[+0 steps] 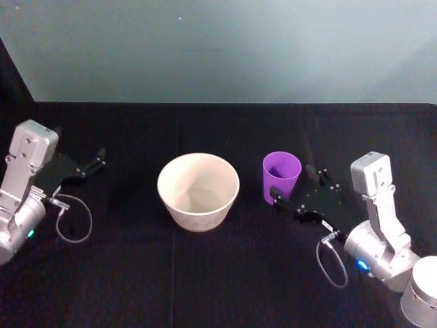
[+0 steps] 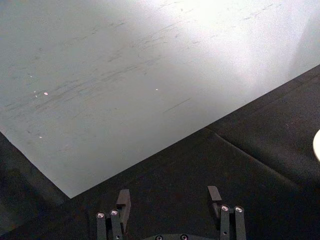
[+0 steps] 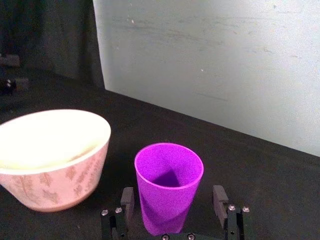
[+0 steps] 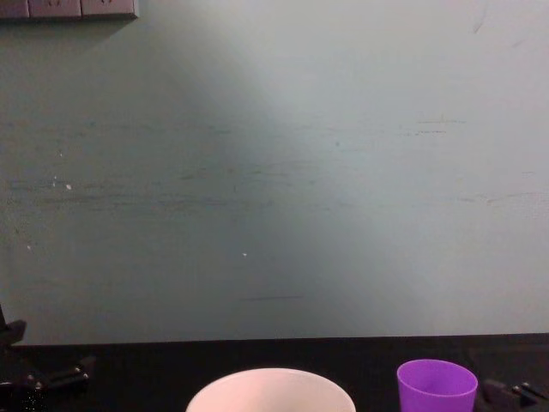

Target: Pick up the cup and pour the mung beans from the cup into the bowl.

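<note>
item 1: small bright purple plastic cup (image 1: 281, 176). smooth tapered wall, wider at the rim than at the base, no handle, much narrower than the bowl. stands upright on the black cloth-covered table (image 1: 218, 280), just to the right of the bowl, with a strip of cloth showing between them. the inside shows purple wall and a dark shadow low down; its contents cannot be told.

item 2: wide round white bowl (image 1: 199, 217). plain smooth rim, pale inside. in the right wrist view the outer wall looks pinkish and carries a faint leaf-like print. upright, about mid-table.

item 3: right gripper (image 3: 173, 201). low at the table to the right of the bowl, just short of the cup. jaws spread wide, black fingers pointing towards the cup, which is not yet between them. nothing clamped.

item 4: left gripper (image 2: 169, 198). well apart from the bowl on its left, near the table's edge. fingers parted, nothing between them but black cloth.

item 5: pale grey-green wall (image 1: 218, 48). behind the bowl, beyond the table's far edge.
</note>
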